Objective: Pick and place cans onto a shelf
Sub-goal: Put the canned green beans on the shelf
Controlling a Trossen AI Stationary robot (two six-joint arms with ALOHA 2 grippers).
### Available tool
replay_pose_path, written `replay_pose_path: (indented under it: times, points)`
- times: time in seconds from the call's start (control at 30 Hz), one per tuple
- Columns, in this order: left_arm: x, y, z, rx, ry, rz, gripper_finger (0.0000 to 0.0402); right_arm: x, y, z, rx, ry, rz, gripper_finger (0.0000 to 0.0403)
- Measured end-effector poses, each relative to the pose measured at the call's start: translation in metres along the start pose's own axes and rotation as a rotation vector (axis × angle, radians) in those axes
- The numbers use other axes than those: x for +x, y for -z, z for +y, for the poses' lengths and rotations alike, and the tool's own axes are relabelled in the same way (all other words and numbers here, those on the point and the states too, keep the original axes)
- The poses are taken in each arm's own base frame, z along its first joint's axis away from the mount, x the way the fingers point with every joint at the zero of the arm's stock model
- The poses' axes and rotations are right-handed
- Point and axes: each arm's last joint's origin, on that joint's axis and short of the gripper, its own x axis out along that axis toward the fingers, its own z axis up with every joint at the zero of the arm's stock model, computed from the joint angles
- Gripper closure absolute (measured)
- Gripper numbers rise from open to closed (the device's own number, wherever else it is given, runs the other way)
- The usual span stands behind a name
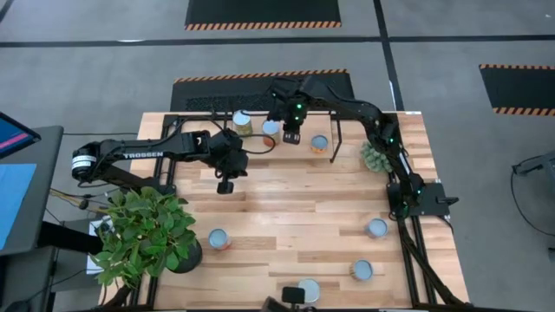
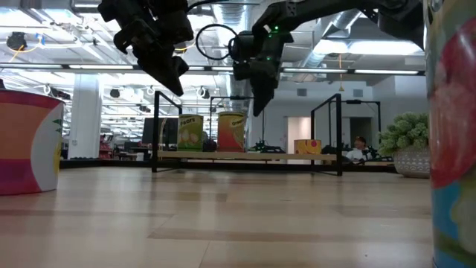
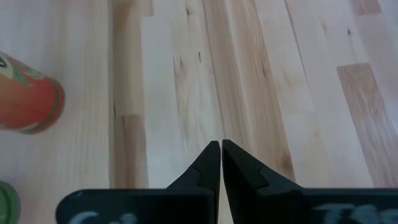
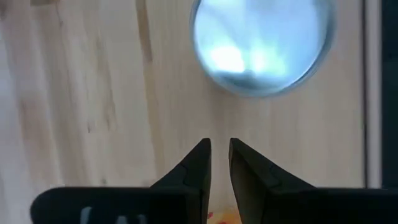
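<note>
The shelf (image 1: pixel 208 143) stands at the table's far side with three cans on it (image 1: pixel 241 120) (image 1: pixel 270 128) (image 1: pixel 319 143). My right gripper (image 1: pixel 290 137) hangs above the shelf between the middle and right cans, pointing steeply down. Its fingers (image 4: pixel 219 149) stand a narrow gap apart with nothing between the tips. A silvery can top (image 4: pixel 261 43) lies just beyond them. My left gripper (image 1: pixel 225 185) is shut and empty (image 3: pixel 221 146) above bare table, nearer than the shelf. Several more cans stand on the table's near half (image 1: pixel 218 238) (image 1: pixel 376 228) (image 1: pixel 362 270) (image 1: pixel 308 290).
A large potted plant (image 1: pixel 147 234) fills the near left corner. A small plant (image 1: pixel 375 156) stands by the right edge, next to the right arm. The shelf's black legs (image 2: pixel 155 156) rise from the table. In the low view two cans (image 2: pixel 26 141) (image 2: pixel 450 134) stand close to the camera.
</note>
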Motion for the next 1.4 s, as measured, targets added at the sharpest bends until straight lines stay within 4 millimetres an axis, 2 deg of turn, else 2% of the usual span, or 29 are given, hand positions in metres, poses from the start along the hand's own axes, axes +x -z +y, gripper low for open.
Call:
replay_pose_path:
  times: [0.13,0.77,1.4]
  points:
    - [0.0,0.001,0.0,0.003,0.004,0.01,0.0396,0.0,-0.006,-0.003,-0.019,0.023,-0.068,0.0321]
    - [0.0,0.004,-0.001,0.02,0.015,0.041,0.0396,0.001,-0.004,-0.004,-0.038,-0.032,-0.066,0.0321]
    - [0.0,0.006,-0.002,-0.001,0.021,0.059,0.0396,0.002,-0.012,0.002,-0.019,-0.019,-0.118,0.0321]
